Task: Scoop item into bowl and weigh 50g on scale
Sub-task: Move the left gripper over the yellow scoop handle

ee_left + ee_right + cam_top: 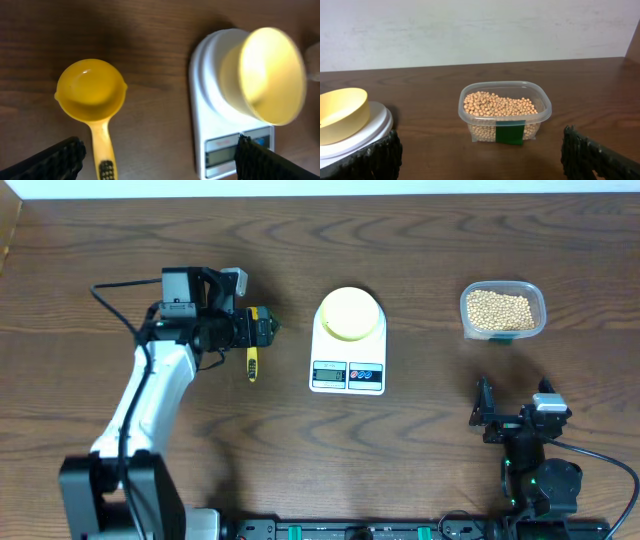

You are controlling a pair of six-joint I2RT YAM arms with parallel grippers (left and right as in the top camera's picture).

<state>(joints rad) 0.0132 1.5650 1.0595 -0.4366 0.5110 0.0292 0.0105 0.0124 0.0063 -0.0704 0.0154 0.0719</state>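
The pale yellow-green bowl [349,313] stands empty on the white scale [347,370]. Tan beans [500,306] fill a clear plastic container [535,313] at the back right. A yellow scoop [251,362] lies on the table left of the scale. My left gripper [258,328] hovers over the scoop's cup, open and empty. In the left wrist view the scoop [90,93] is empty, between the spread fingers [160,160], with the bowl [270,75] and scale [210,125] to its right. My right gripper [512,405] is open and empty, in front of the container [504,107] of beans [497,104].
The table is dark wood. A pale wall runs behind its far edge [480,30]. The right wrist view shows the bowl [340,112] and scale [370,127] at the left. A green label [510,134] is on the container's front.
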